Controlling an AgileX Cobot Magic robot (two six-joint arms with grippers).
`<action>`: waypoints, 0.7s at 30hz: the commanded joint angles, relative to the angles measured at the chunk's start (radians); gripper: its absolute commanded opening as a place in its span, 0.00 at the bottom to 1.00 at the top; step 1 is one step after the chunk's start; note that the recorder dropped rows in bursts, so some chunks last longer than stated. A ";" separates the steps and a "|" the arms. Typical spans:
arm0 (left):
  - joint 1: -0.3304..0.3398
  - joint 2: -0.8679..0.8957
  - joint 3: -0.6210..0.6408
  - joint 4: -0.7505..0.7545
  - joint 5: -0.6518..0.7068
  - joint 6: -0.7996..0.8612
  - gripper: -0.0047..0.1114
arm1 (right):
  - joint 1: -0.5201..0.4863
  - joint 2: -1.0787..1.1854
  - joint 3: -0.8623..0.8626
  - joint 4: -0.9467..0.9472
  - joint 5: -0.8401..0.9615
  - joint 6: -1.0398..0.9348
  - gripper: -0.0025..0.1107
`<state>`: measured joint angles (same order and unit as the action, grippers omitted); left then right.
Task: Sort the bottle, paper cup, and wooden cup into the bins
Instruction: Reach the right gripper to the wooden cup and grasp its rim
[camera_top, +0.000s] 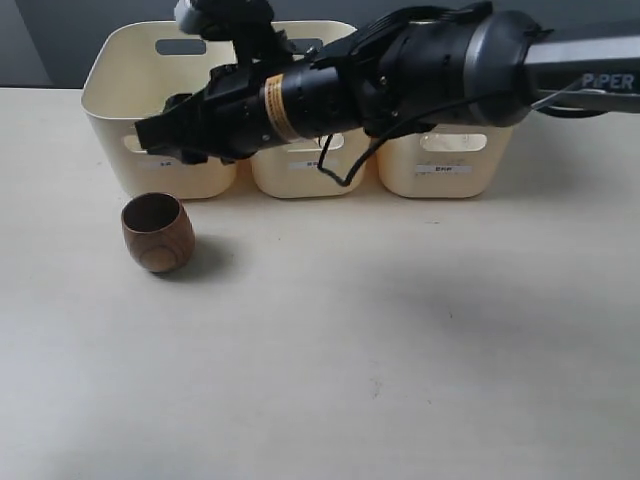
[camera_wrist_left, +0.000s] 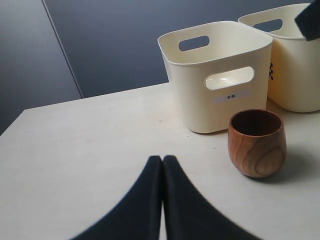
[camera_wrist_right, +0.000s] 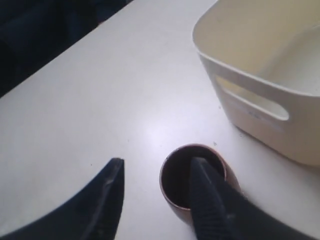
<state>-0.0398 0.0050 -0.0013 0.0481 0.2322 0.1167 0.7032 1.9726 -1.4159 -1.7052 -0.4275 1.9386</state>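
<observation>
Wooden cup (camera_top: 158, 232), upright on the desk (camera_top: 400, 350) at left centre of the exterior view, in front of the leftmost bin (camera_top: 108, 112): rigid, smooth-bellied, probably light, best pinched across its rim by the right fingers (camera_wrist_right: 106, 197), spread and empty above it; left fingers (camera_wrist_left: 149, 200) clenched together.

The right arm (camera_top: 400, 70) hides most of the middle bin (camera_top: 280, 180) from us; we can read only the leftmost bin's label.

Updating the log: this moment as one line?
right gripper: open, over wooden cup | left gripper: shut, empty | wooden cup: upright on table
</observation>
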 joint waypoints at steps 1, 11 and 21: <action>-0.003 -0.005 0.001 -0.005 -0.001 -0.002 0.04 | 0.013 0.043 -0.005 -0.015 0.031 0.008 0.39; -0.003 -0.005 0.001 -0.005 -0.001 -0.002 0.04 | 0.013 0.112 -0.005 -0.017 0.008 0.102 0.54; -0.003 -0.005 0.001 -0.005 -0.001 -0.002 0.04 | 0.017 0.122 -0.005 -0.010 0.035 0.105 0.50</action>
<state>-0.0398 0.0050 -0.0013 0.0481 0.2322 0.1167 0.7200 2.0905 -1.4159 -1.7188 -0.4105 2.0398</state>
